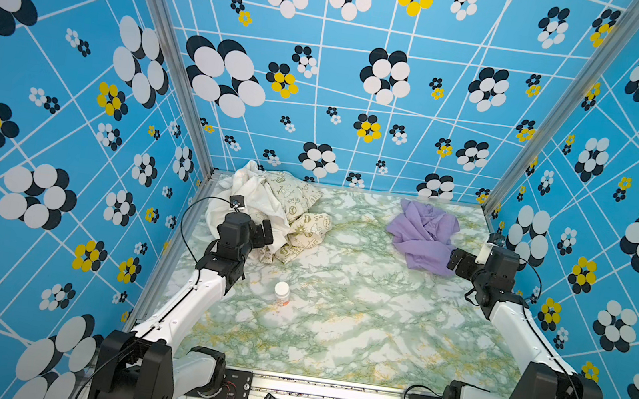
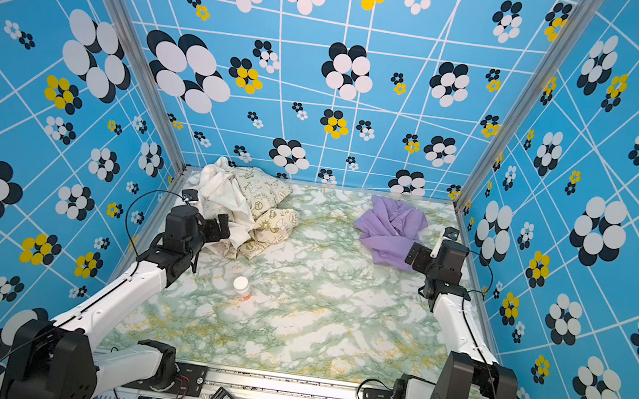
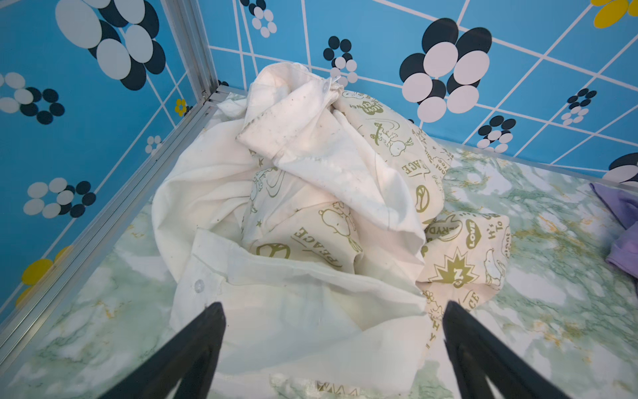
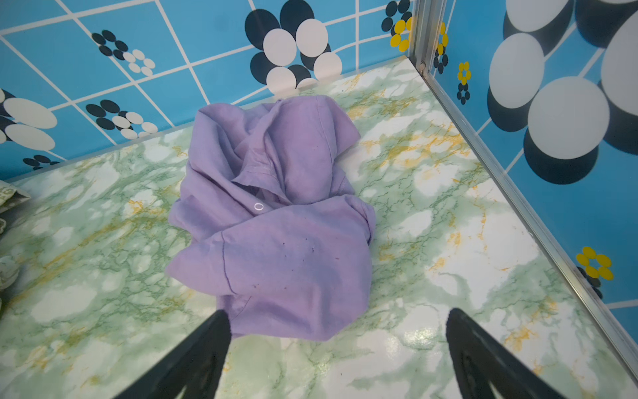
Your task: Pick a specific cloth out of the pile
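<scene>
Crumpled lavender-purple fabric cloth (image 4: 276, 224) laid just ahead of right gripper (image 4: 338, 312), jaws spread and empty, left gripper (image 3: 332, 305) likewise released, open green marbled tabletop (image 4: 448, 224) around, blue walls (image 4: 618, 221) close.

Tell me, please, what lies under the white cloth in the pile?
The cream cloth with green print shows beneath the white cloth, poking out of its folds. Whatever lies deeper, under both, is covered and cannot be seen.

Arms (image 1: 196, 297) — white links (image 1: 511, 322), black joints (image 1: 236, 231), thin black cables (image 1: 183, 218); tapered black fingers (image 3: 193, 349).
</scene>
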Motion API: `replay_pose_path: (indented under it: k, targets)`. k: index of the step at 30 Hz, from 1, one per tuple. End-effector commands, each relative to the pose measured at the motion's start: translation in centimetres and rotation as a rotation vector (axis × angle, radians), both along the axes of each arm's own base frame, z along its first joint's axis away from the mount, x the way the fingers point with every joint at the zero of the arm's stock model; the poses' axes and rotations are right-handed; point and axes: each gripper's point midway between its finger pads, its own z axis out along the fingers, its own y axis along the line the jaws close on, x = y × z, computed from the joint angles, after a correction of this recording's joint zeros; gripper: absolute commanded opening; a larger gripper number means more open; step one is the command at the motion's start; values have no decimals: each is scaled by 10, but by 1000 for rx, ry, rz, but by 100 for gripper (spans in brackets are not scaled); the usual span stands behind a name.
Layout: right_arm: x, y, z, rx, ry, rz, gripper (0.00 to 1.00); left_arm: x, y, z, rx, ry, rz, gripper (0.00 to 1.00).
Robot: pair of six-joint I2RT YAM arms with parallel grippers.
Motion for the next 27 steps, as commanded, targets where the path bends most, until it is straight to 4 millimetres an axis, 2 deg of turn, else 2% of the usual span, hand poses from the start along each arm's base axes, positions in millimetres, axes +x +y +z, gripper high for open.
replay_pose_path:
  k: [1,8,12,17,22,27]
  targets:
    - [4,0,12,-48,-117,29,99,-2,11,12,36,-90,33,99]
    - [-2,4,-15,-56,-147,50,99,-13,28,-11,165,-71,81,99]
    - [-2,12,-31,-13,-150,76,99,-19,31,-28,220,-134,74,99]
    - [-2,13,-40,0,-193,70,99,-25,33,-52,230,-104,70,99]
    - [3,18,-42,7,-168,103,99,-21,31,-65,224,-110,51,99]
    - [4,26,-40,7,-192,135,99,-5,26,-65,226,-128,8,99]
